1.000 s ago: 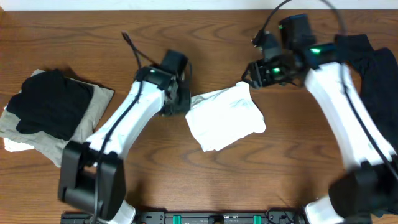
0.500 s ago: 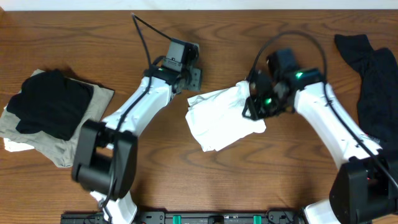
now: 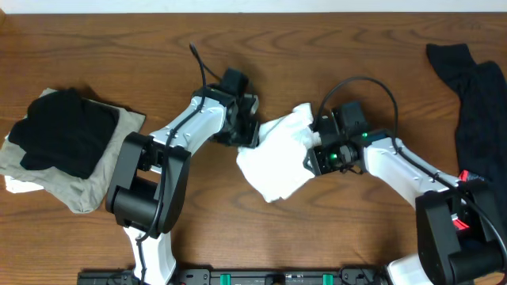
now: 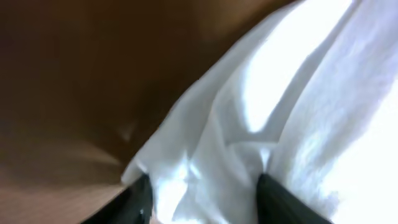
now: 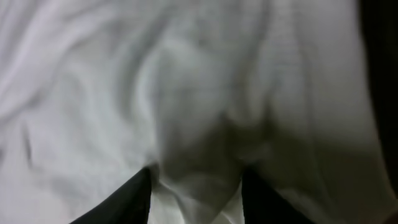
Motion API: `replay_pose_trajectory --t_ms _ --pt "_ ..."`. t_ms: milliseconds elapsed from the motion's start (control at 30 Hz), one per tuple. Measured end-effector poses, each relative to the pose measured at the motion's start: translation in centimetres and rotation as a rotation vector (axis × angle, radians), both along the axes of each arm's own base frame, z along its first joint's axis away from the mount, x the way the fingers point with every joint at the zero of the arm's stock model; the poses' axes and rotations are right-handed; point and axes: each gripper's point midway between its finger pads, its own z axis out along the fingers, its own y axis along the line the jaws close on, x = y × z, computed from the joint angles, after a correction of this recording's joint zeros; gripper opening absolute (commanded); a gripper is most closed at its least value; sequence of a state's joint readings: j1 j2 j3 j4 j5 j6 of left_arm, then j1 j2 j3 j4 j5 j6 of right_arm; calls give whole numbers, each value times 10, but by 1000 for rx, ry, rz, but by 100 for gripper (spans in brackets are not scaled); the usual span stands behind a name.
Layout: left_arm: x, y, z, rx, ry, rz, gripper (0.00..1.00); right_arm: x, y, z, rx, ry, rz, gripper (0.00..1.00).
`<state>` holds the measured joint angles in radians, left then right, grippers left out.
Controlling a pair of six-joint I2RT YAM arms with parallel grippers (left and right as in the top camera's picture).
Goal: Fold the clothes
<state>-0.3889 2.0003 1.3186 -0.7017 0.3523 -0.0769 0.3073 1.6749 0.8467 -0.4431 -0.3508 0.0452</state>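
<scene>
**Overhead:** Two white-and-black arms are working over the brown wooden counter (image 3: pixel 238 47). Three groups of clothes are lying on it. One crumpled white cloth garment (image 3: pixel 273 166) is sitting at the centre, its long axis slanting from far right to near left. One long black garment (image 3: pixel 475 103) is stretching far to near along the right edge. At the left, a black garment (image 3: pixel 63 131) is resting on a beige cloth (image 3: pixel 111 146), with a white edge (image 3: pixel 16 184) showing beneath. The left arm (image 3: pixel 190 127) is reaching far and rightward, its wrist bending down at the white garment's far left edge. The right arm (image 3: pixel 396 162) is stretching leftward, low, its wrist at the garment's right side.

**Left wrist:** Two dark fingers (image 4: pixel 140 199) are standing apart with a fold of the white garment (image 4: pixel 298 93) between them, the counter (image 4: pixel 74 74) lying beyond. Whether the left jaws are squeezing it, I cannot tell.

**Right wrist:** Two dark fingers (image 5: pixel 130 199) are straddling puckered white garment (image 5: pixel 186 74). The right jaws are parted, their grip unclear.
</scene>
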Motion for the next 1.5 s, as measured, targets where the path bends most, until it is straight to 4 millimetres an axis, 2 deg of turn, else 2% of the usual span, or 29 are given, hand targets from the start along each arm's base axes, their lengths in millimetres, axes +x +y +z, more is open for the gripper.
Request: replay_pose_trajectory --t_ms 133,300,400,500,600,800,900,1000,1067,1167,1233,1300,1333,1500 --pt "-36 1 0 26 137 -25 41 13 4 -1 28 -82 -2 53" --pt "-76 -11 5 39 260 -87 21 37 10 8 59 -199 -10 64" --pt "-93 -16 7 57 301 -122 19 44 9 11 49 -235 -18 68" --pt "-97 -11 6 88 314 -121 19 46 3 9 16 -239 -33 68" --pt "-94 7 5 154 320 -82 19 46 -4 5 -23 -235 -45 69" --pt "-76 40 6 198 312 42 20 43 -14 0 -70 -219 -56 70" --pt "-68 44 15 154 287 74 21 41 -16 -1 -83 -213 -58 70" --pt "-61 32 32 59 230 39 26 41 -20 -3 -104 -210 -65 70" --pt "-56 22 44 -2 178 10 40 40 -21 -3 -111 -209 -67 70" --pt "-49 9 63 -87 105 -28 67 40 -23 -4 -121 -206 -70 70" --pt "-47 1 71 -138 81 -58 73 39 -24 -5 -125 -203 -71 71" --pt "-47 -5 75 -180 70 -90 94 38 -24 -5 -128 -200 -71 71" --pt "-47 -7 75 -193 69 -99 100 38 -24 -5 -129 -199 -71 71" --pt "-46 -13 71 -238 43 -131 98 36 -26 -6 -134 -190 -71 71"
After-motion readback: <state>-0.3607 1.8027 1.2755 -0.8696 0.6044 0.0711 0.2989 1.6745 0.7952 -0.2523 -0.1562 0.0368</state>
